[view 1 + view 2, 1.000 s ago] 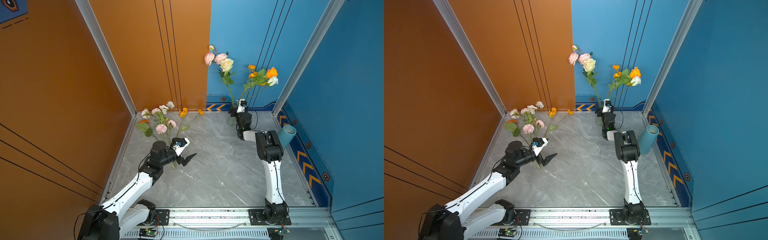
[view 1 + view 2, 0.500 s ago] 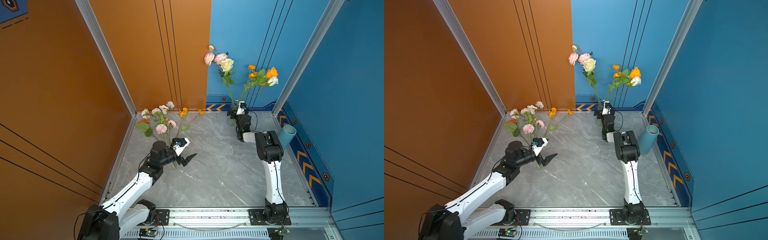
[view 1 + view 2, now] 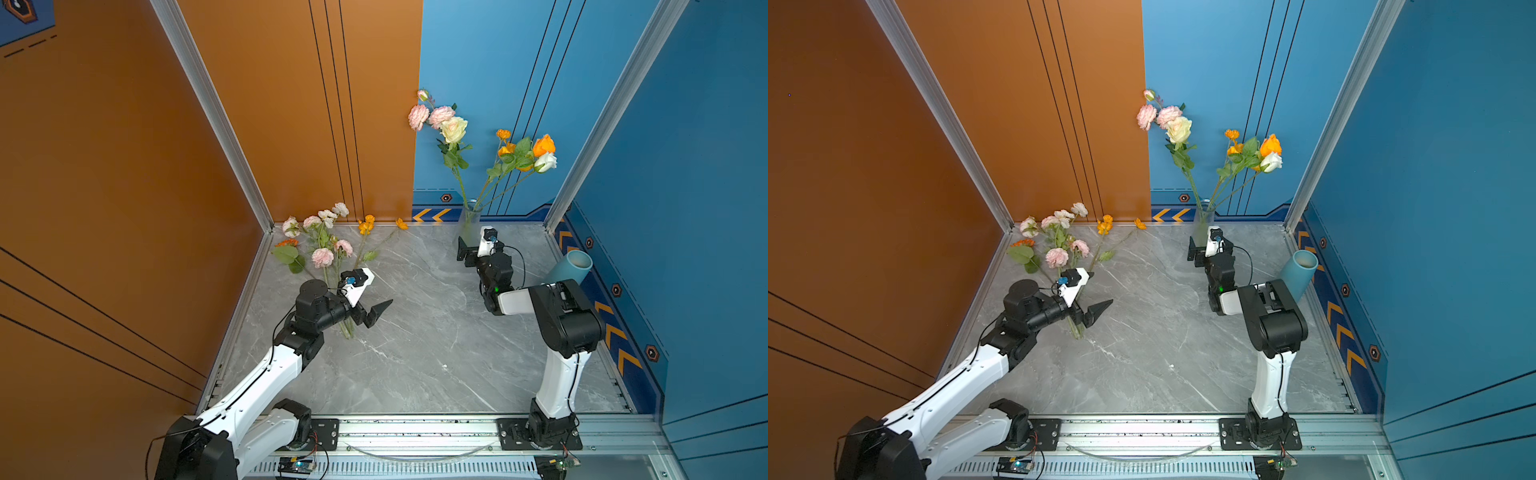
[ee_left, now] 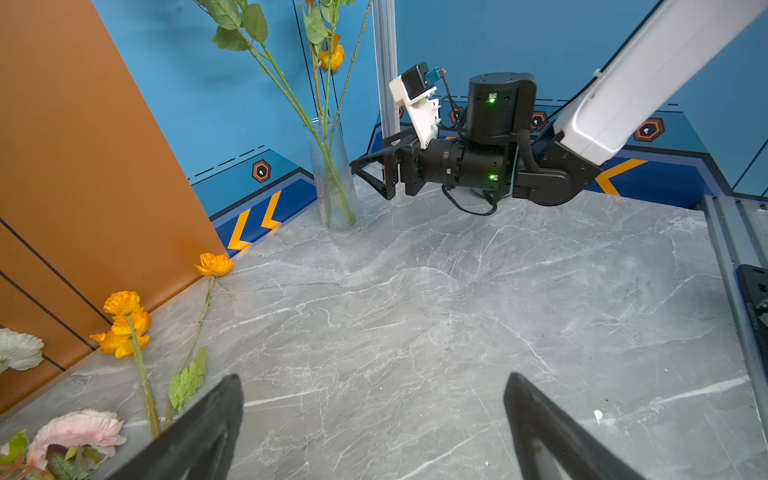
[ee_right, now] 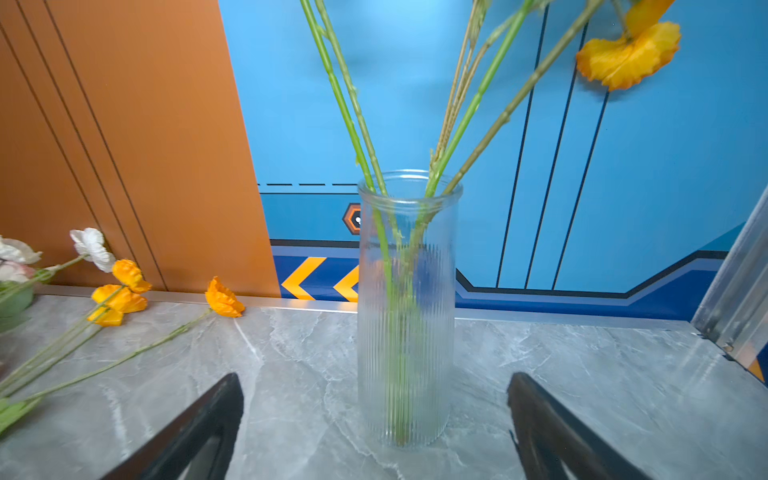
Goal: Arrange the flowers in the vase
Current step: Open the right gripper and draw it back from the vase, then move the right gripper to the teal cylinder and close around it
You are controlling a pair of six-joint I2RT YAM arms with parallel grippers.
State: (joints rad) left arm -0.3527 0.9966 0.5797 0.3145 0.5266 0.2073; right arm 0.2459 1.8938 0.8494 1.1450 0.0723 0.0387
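Left pincer (image 4: 374, 377) spread, empty, above stem ends of flowers (image 3: 323, 257) lying by back-left wall. Right pincer (image 5: 374, 376) spread, facing vase (image 5: 405, 299). Stems light, probably wiry and slick: pinch mid-stem.

Bright, even light, soft shadows.
Both top views sharp; wrist views bend at edges, where the flowers (image 5: 120, 299) look perhaps slightly blurred.
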